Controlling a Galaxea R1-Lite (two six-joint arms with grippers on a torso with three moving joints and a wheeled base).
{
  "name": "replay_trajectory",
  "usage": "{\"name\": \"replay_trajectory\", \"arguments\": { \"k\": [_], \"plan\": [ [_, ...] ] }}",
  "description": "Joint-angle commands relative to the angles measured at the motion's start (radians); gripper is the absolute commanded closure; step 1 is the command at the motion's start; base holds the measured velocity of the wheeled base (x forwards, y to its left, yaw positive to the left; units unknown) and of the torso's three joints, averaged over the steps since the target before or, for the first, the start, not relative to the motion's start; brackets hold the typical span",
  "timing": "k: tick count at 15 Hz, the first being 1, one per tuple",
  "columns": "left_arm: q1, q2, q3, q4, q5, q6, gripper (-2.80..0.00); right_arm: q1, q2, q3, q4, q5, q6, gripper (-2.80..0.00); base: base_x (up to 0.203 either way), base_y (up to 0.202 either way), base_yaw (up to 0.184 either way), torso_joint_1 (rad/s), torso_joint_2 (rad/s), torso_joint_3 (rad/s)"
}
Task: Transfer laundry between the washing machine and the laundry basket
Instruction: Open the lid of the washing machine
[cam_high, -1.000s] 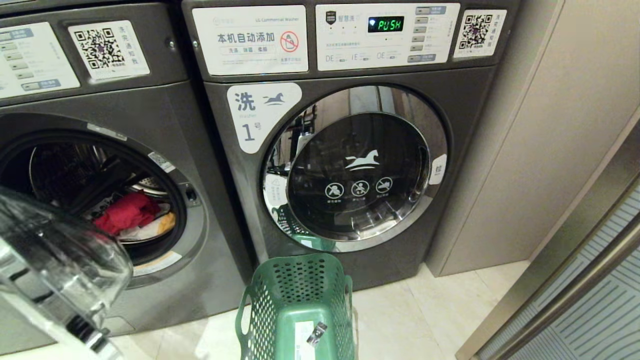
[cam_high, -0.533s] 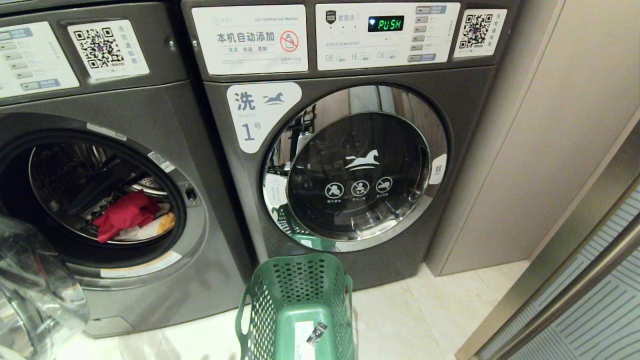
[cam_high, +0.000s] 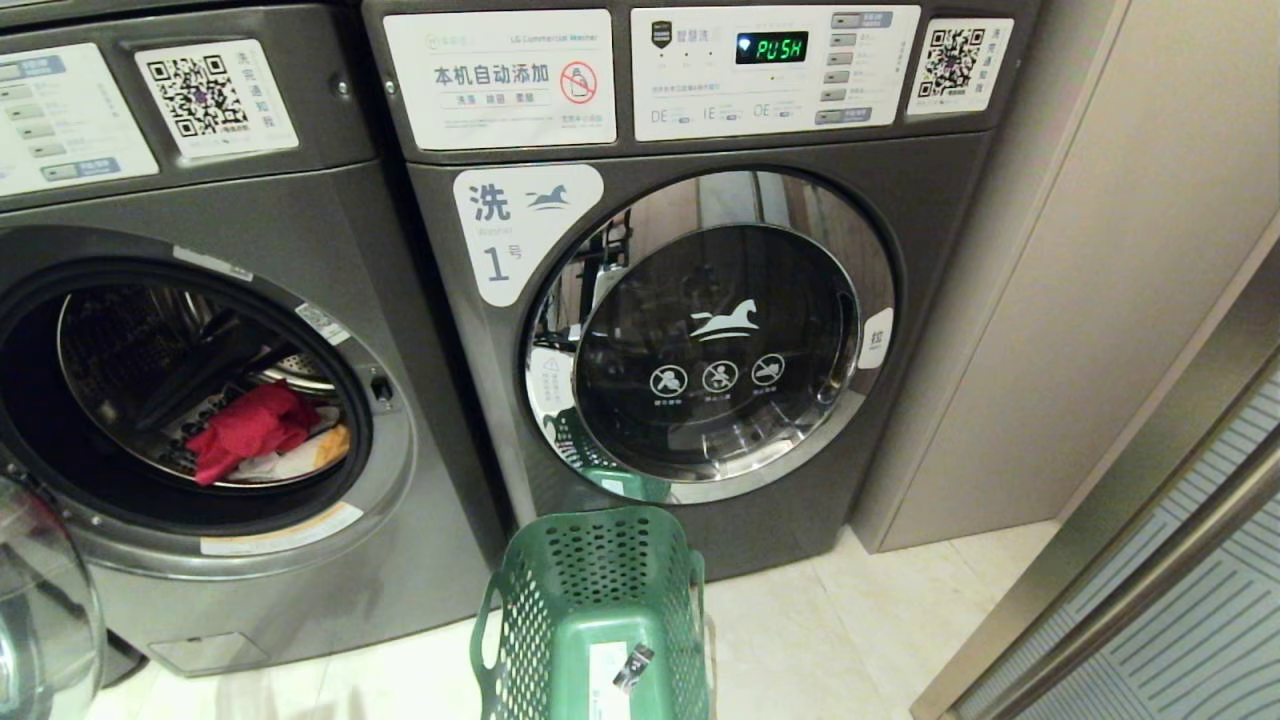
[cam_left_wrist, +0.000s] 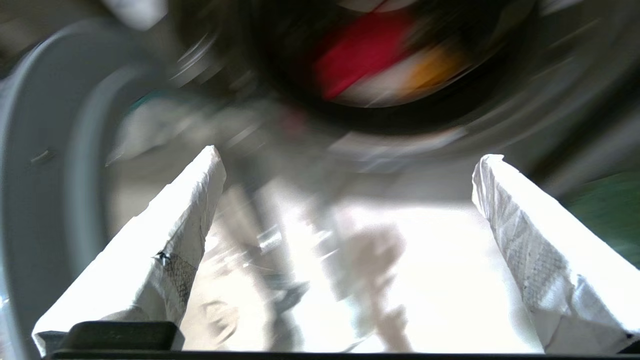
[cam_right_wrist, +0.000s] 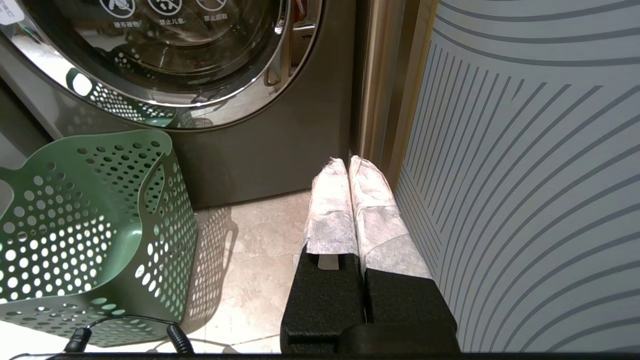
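Note:
The washing machine (cam_high: 250, 210) at the left stands with its door open. Inside its drum lies the laundry: a red-pink piece (cam_high: 250, 428), a white one (cam_high: 285, 464) and an orange-yellow one (cam_high: 336, 445). The green laundry basket (cam_high: 600, 590) stands on the floor before the neighbouring washer. My left gripper (cam_left_wrist: 350, 157) is open and holds nothing. It hangs low in front of the drum mouth, and the red piece (cam_left_wrist: 360, 55) shows blurred beyond it. My right gripper (cam_right_wrist: 348, 162) is shut and holds nothing, low beside the basket (cam_right_wrist: 90, 225).
The washer's glass door (cam_high: 45, 610) hangs swung out at the lower left. The washer labelled 1 (cam_high: 700, 330) has its door closed. A beige cabinet wall (cam_high: 1080, 250) and a striped panel (cam_right_wrist: 525, 175) close off the right side. Pale tile floor (cam_high: 800, 640) surrounds the basket.
The glass door has swung further out to the left, uncovering the whole drum mouth. The laundry, the basket and the right arm have not moved.

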Motion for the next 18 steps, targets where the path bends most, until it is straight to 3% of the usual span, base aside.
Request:
{"name": "replay_trajectory", "arguments": {
  "k": [1, 2, 3, 6, 9, 12, 18],
  "plan": [
    [-0.03, 0.085, 0.018, 0.001, 0.264, 0.108, -2.8, 0.0, 0.002, 0.0, 0.0, 0.0, 0.0, 0.0, 0.0, 0.0, 0.0, 0.0, 0.0, 0.0],
    [-0.046, 0.103, 0.021, -0.002, 0.28, 0.114, -2.8, 0.0, 0.002, 0.0, 0.0, 0.0, 0.0, 0.0, 0.0, 0.0, 0.0, 0.0, 0.0, 0.0],
    [-0.058, 0.109, 0.02, -0.008, 0.311, 0.115, 0.0, 0.0, 0.002, 0.0, 0.0, 0.0, 0.0, 0.0, 0.0, 0.0, 0.0, 0.0, 0.0, 0.0],
    [-0.082, 0.16, -0.01, -0.029, 0.454, 0.105, 0.0, 0.0, 0.002, 0.0, 0.0, 0.0, 0.001, 0.0, 0.0, 0.0, 0.0, 0.0, 0.0, 0.0],
    [-0.083, 0.272, -0.102, -0.05, 0.633, -0.042, 0.0, 0.0, 0.002, 0.0, 0.0, 0.0, 0.0, 0.0, 0.0, 0.0, 0.0, 0.0, 0.0, 0.0],
    [-0.072, 0.348, -0.162, -0.058, 0.848, -0.096, 0.0, 0.0, 0.002, 0.0, 0.0, 0.0, 0.001, 0.0, 0.0, 0.0, 0.0, 0.0, 0.0, 0.0],
    [0.06, 0.546, -0.283, -0.241, 0.978, -0.133, 0.0, 0.0, 0.002, 0.0, 0.0, 0.0, 0.0, 0.0, 0.0, 0.0, 0.0, 0.0, 0.0, 0.0]
  ]
}}
